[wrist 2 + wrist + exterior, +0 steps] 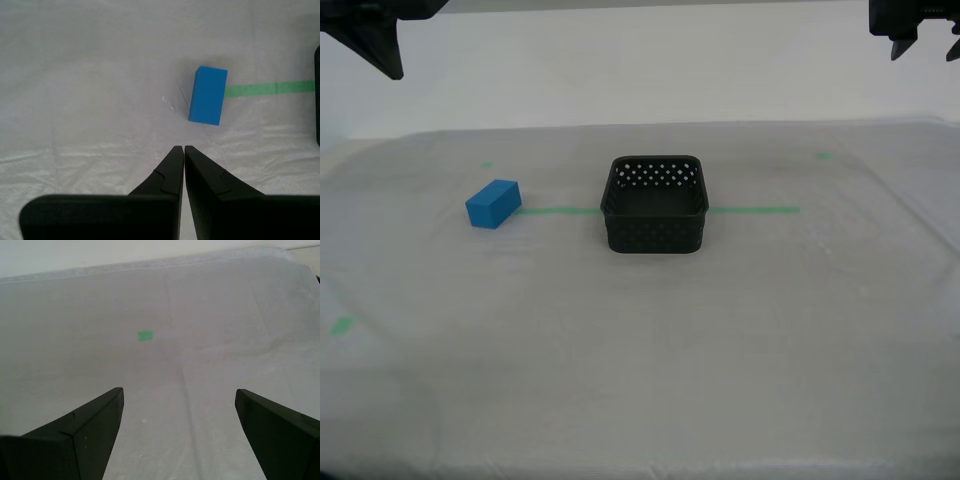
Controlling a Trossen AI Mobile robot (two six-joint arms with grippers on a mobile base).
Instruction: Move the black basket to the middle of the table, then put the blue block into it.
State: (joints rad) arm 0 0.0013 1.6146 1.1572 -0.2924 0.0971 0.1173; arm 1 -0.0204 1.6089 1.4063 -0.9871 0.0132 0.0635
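Observation:
The black basket (655,204) stands upright and empty near the middle of the table (640,360), on the green tape line (752,210). The blue block (493,203) lies on the cloth toward the exterior view's left, apart from the basket. In the second wrist view the blue block (208,94) lies beyond my second gripper (180,148), which is shut on nothing and hangs above the cloth. A sliver of the basket (317,95) shows at that frame's edge. My first gripper (179,392) is open and empty over bare cloth.
Small green bits mark the cloth (825,155), (486,165), (340,325); one such green bit (145,335) lies ahead of my first gripper. Dark arm parts hang high in the exterior view's upper left (370,40) and upper right (920,30). The table's far edge (150,264) shows.

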